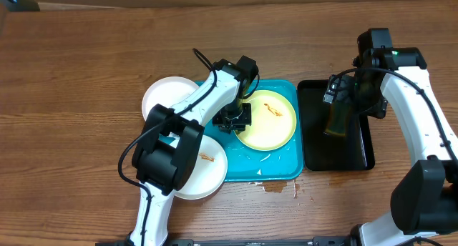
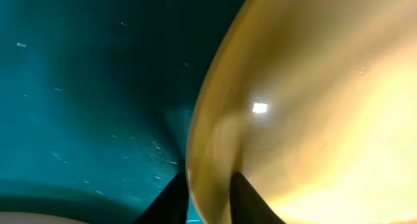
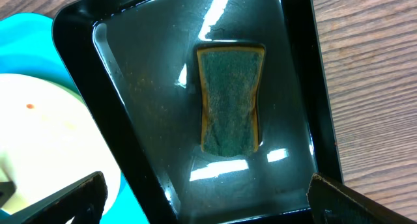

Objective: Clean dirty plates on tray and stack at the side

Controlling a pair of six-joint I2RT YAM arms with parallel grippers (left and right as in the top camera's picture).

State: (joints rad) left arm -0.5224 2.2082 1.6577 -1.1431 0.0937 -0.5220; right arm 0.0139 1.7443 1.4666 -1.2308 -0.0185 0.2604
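On the turquoise tray [image 1: 275,164] lies a pale yellow-green plate [image 1: 270,119] with a brown smear. My left gripper [image 1: 236,119] sits at its left rim. In the left wrist view the two dark fingers [image 2: 171,203] stand either side of the plate's [image 2: 313,107] rim, shut on it, over the tray [image 2: 78,87]. One white plate [image 1: 166,96] overlaps the tray's back left corner. Another white plate [image 1: 206,167], smeared brown, overlaps the tray's front left corner. My right gripper [image 1: 342,96] hangs open [image 3: 215,204] with nothing between its fingers.
A black tray [image 1: 315,164] stands right of the turquoise one, holding a green sponge [image 3: 229,100] beneath my right gripper. White scraps [image 1: 261,159] lie on the turquoise tray. A small brown spill [image 1: 279,187] marks the wooden table at its front edge.
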